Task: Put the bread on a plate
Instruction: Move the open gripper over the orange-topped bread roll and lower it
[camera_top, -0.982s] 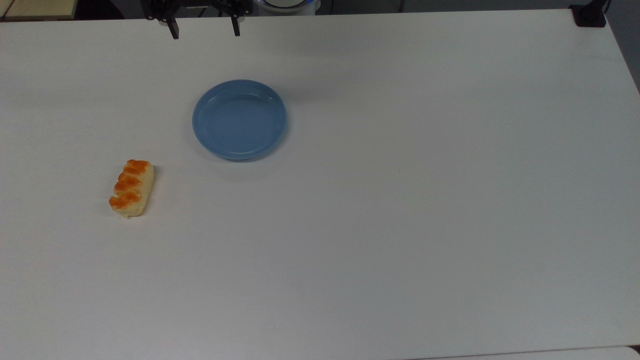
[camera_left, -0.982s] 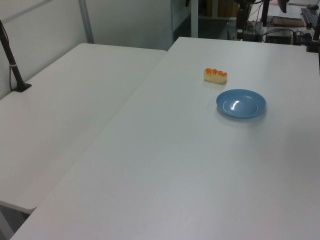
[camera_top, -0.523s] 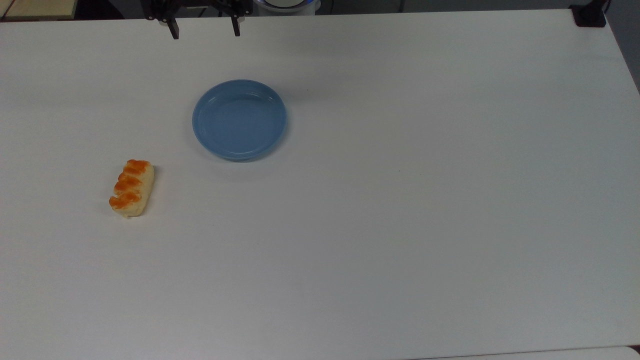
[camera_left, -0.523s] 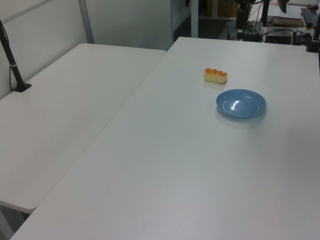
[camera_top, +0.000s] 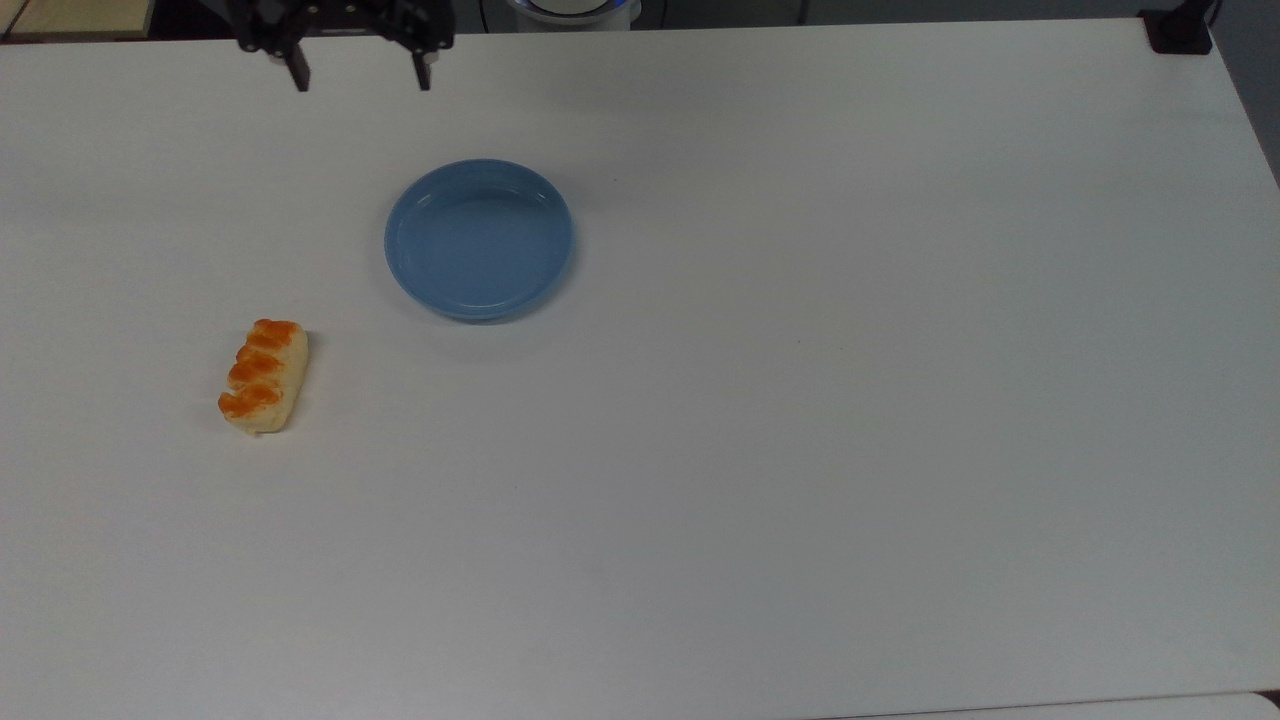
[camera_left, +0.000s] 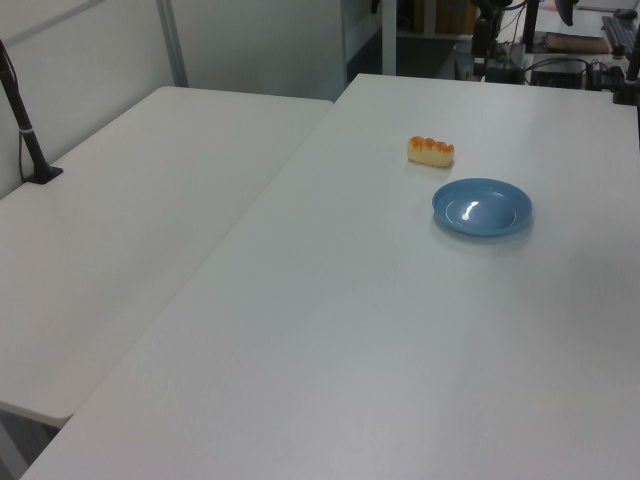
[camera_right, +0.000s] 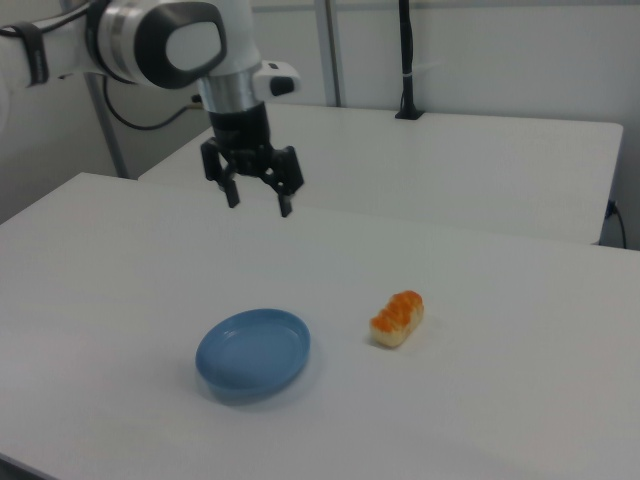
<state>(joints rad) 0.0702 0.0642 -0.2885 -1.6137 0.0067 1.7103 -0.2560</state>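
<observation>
White table (camera_top: 800, 450), the bread (camera_top: 264, 376) lying on it apart from the empty blue plate (camera_top: 479, 239). The hand (camera_top: 360, 80) hangs high, spread wide, holding nothing: approach stage, I'd say. Next it must cross over and descend onto the bread.

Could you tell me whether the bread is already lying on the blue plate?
No, the bread lies on the bare white table, apart from the plate, which holds nothing.

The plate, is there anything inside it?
No. The plate holds nothing; its whole blue bottom shows, with a spot of light on it. The bread lies apart on the table. The gripper hangs open, high above the table.
</observation>
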